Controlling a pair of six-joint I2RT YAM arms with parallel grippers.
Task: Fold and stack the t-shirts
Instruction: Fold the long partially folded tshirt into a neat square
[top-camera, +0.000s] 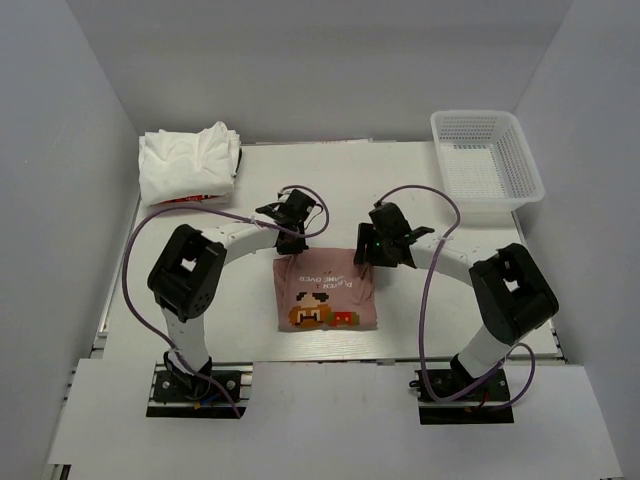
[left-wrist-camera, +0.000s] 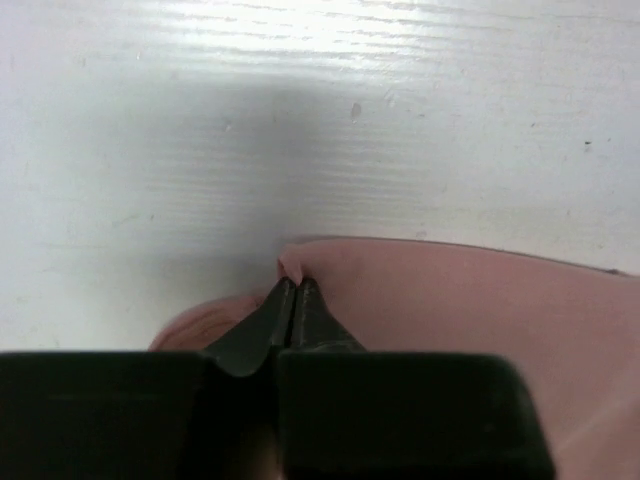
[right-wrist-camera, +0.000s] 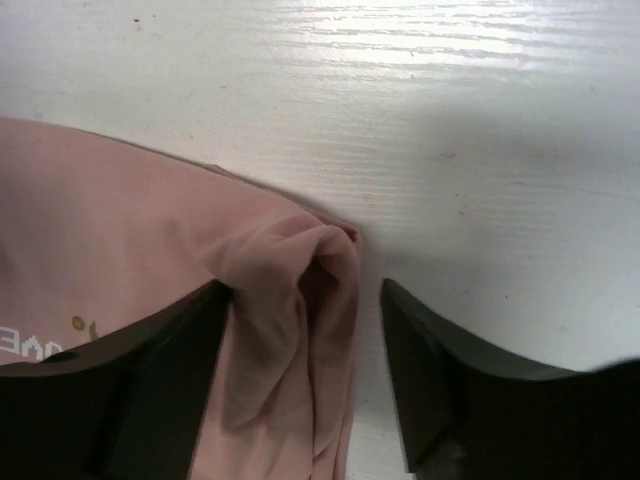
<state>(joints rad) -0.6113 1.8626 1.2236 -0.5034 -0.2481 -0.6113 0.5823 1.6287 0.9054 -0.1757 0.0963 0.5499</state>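
A white table (top-camera: 330, 180) fills the work cell, with a white mesh basket (top-camera: 487, 160) at its far right corner. The pink t-shirt (top-camera: 325, 292) lies folded at mid-table between the two arms, print side up. Its long axis runs left to right, and its lettering reads upside down to the overhead camera, with the pixel figure toward the near edge. A pile of white t-shirts (top-camera: 187, 165) (a sliver of red print shows at its near edge) sits at the far left corner, well apart from the pink one. The left gripper (left-wrist-camera: 293, 290) is pinched closed on the shirt's far-left corner, a nub of pink cloth showing at its tips. The right gripper (right-wrist-camera: 305, 288) stands wide open astride the bunched far-right corner, holding nothing, the fold of cloth lying between its fingers (right-wrist-camera: 420, 350). Each arm is at its own end of the far edge, and the shirt's body extends from both toward the arm bases. Any next fold or lift probably depends on the right gripper closing first.
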